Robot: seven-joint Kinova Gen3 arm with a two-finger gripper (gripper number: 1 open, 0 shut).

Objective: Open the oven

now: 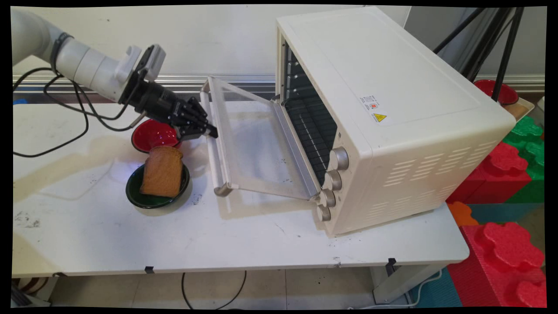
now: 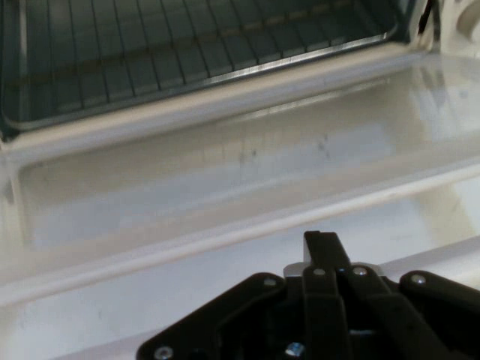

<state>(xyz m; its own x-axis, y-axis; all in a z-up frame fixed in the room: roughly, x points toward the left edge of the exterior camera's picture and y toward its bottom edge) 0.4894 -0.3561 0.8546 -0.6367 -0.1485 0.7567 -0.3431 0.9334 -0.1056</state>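
We see the toaster oven [image 1: 392, 117] at right of frame, its door [image 1: 257, 144] hanging open, our gripper [image 1: 212, 132] pressed together against the door handle [image 1: 213, 139]; sliding off could knock the bread [image 1: 162, 171] in the green bowl [image 1: 144, 196], lower left.

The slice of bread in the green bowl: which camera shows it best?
The main view. The slice of bread stands leaning in the green bowl, in plain sight. The hand view shows none of it, only the oven door and rack.
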